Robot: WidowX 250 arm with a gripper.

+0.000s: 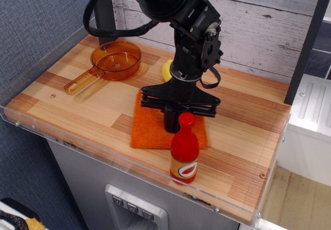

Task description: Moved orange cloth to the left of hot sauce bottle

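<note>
The orange cloth [150,132] lies flat on the wooden table, just behind and left of the hot sauce bottle [184,152], which stands upright near the front edge. My black gripper [172,124] points straight down and presses onto the middle of the cloth; its fingertips are pinched together on the fabric. The bottle's cap overlaps the gripper's lower right in this view. The cloth's right edge shows to the right of the bottle.
A translucent orange pan [115,60] with a handle sits at the back left. A yellow banana [166,71] lies behind the arm, mostly hidden. The tabletop [77,103] has a clear plastic rim along its front and left edges.
</note>
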